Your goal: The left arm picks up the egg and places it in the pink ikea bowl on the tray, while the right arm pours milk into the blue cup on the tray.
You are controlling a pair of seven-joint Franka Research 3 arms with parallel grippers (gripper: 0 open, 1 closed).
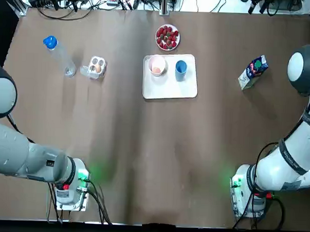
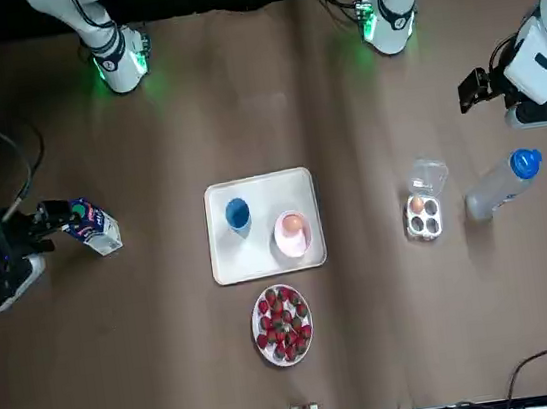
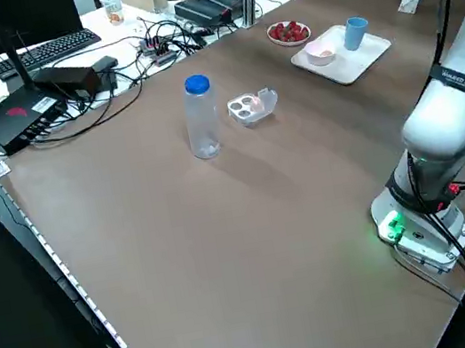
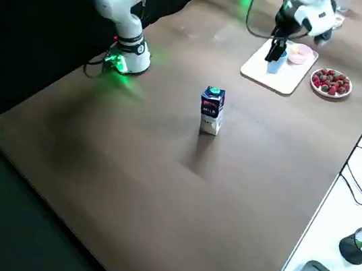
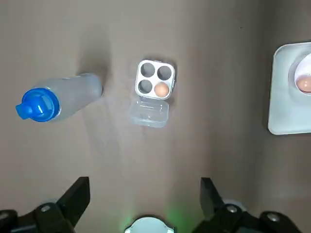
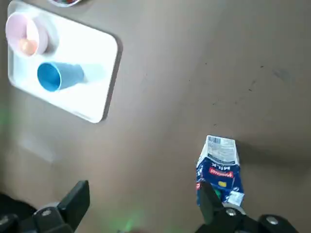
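Egg [image 1: 156,70] and pink bowl [image 1: 151,63] are together at upper middle of the top view, the one lying inside the other on the white tray [image 1: 184,86], with the blue cup [image 1: 181,67] upright beside them. A second egg [image 1: 98,68] sits in the open egg box [image 1: 94,61] at upper left, near a bottle [image 1: 60,55]. The milk carton [image 1: 253,72] stands at upper right. Strawberries [image 1: 167,37] lie just above the tray.

The left wrist view shows the left gripper [image 5: 144,187] released, fingers wide apart and empty. The right wrist view shows the right gripper [image 6: 144,189] equally released, with the milk carton just beside one finger.

In the front view the right gripper hangs at mid left by the milk carton, and the left gripper at upper right, apart from the bottle.
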